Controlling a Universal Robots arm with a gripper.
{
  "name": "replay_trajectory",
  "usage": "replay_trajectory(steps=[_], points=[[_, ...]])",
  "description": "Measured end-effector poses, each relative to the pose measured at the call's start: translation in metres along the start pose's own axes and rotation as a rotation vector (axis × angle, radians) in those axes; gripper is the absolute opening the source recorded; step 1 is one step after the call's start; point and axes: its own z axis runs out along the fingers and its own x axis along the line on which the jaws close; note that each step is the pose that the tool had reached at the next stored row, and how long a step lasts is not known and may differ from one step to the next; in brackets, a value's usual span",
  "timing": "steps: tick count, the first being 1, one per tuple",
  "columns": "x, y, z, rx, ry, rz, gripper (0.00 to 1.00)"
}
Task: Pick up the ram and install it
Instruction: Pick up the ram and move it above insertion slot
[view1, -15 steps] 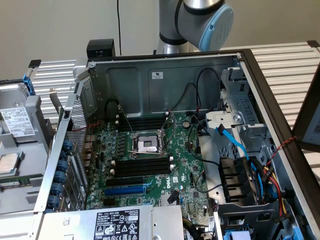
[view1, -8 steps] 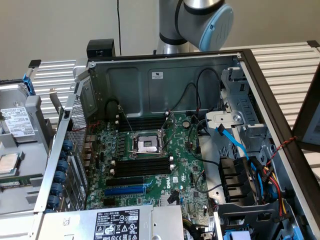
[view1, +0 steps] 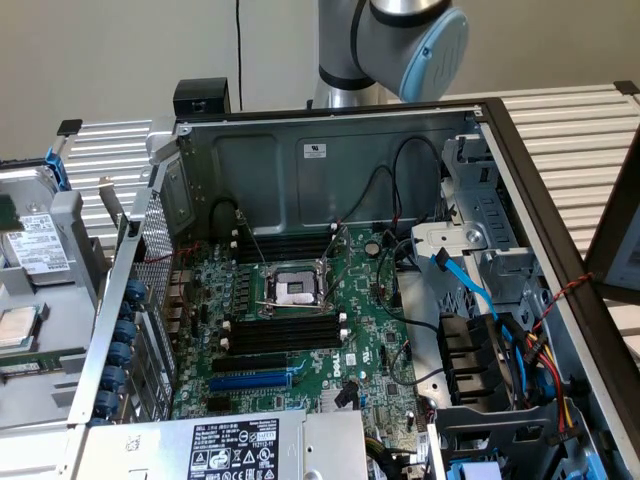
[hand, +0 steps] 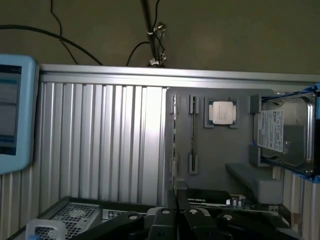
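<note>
One ram (hand: 192, 134) stick stands on edge as a thin dark strip between two small grey holders on a grey parts tray (hand: 220, 150). My gripper (hand: 179, 220) hangs some way back from the tray, its black fingers (hand: 165, 222) shut on another ram stick. In the exterior view the open computer case holds a green motherboard (view1: 300, 340) with long black memory slots (view1: 285, 330) beside the CPU socket (view1: 298, 290). My arm's grey and blue joint (view1: 405, 40) is behind the case's far wall.
On the tray lie a loose CPU (hand: 222, 112) and a hard drive (hand: 282, 131) in a blue-edged bracket. A ribbed metal tabletop (hand: 100, 140) runs beside the tray. Inside the case are a blue expansion slot (view1: 250, 382), cables (view1: 470, 290) and a power supply (view1: 240, 445).
</note>
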Motion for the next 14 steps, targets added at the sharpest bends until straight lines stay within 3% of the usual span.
replay_trajectory(steps=[14], points=[[0.01, -0.0634, -0.0018, -0.0001, -0.0001, 0.0, 0.13]])
